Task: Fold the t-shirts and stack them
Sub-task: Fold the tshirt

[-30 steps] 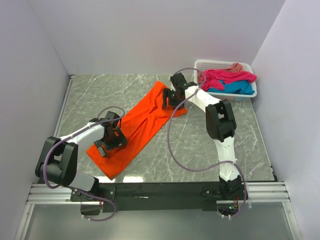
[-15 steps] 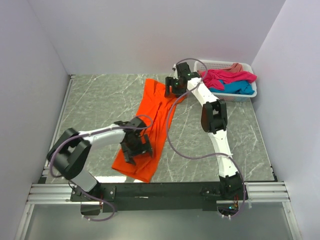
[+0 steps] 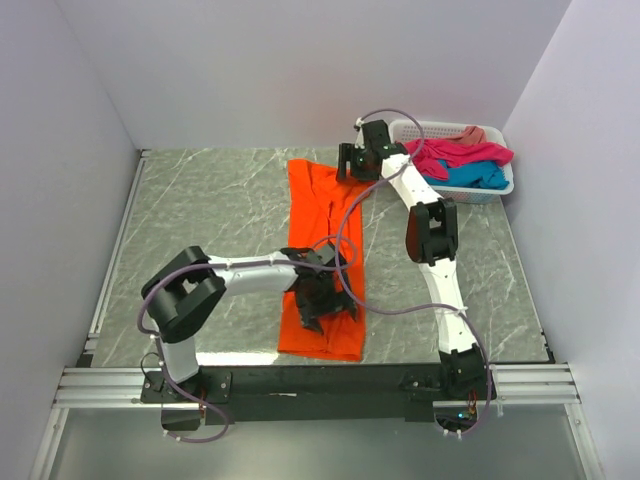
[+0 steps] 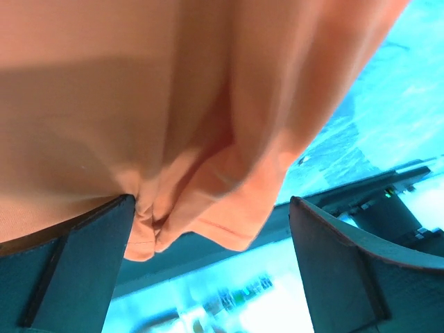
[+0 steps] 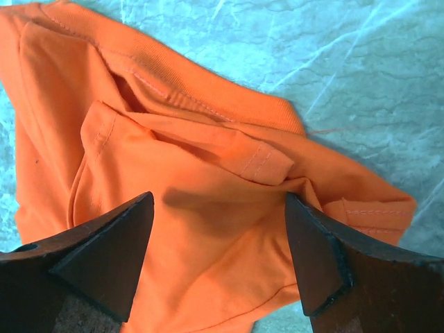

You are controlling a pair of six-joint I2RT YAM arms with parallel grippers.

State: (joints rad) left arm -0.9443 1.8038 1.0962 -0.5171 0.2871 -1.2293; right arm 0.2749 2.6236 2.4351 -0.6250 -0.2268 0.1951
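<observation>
the orange t-shirt (image 3: 318,215) lies on the table (image 3: 200,200) as a long, narrow strip. it runs from the upper middle of the top view down to the lower middle, rumpled and doubled over itself along its length. the other three tees sit heaped in the white basket (image 3: 430,128) at the upper right: magenta (image 3: 445,152) on top, turquoise (image 3: 475,177) below it, and a bit of salmon (image 3: 472,133) at the back rim.

the left claw (image 3: 322,298) hovers low over the near end of the strip. its wrist view shows the fingers (image 4: 90,257) spread wide, with a bunched hem fold against the left one but nothing pinched. the right claw (image 3: 357,160) is over the far end, at the upper right corner of the shirt. its jaws also stand wide apart above a sleeve and the collar seam, holding nothing.

judging by this, the work is on the first shirt, at the laying-out and straightening stage. no neat fold is made and nothing is stacked.

the next move likely calls for each claw to drop and close on a single edge of cloth, the right at the sleeve or shoulder and the left at the hem. they would then tension the strip flat before bringing one end over the other. the bunched layers under the left claw make it easy to grab too many plies.
</observation>
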